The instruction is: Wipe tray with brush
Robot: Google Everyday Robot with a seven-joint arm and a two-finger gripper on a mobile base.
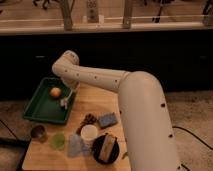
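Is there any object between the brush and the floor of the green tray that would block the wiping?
Only one: an orange ball lies inside the tray, left of the brush. The gripper is over the tray's right side; the floor under the brush looks bare.

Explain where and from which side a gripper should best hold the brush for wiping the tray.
Probably on the thin pale handle, from above. The brush hangs bristles-down over the tray at its right rim, its upper end already held in the gripper. The gripper is there, beside the orange ball.
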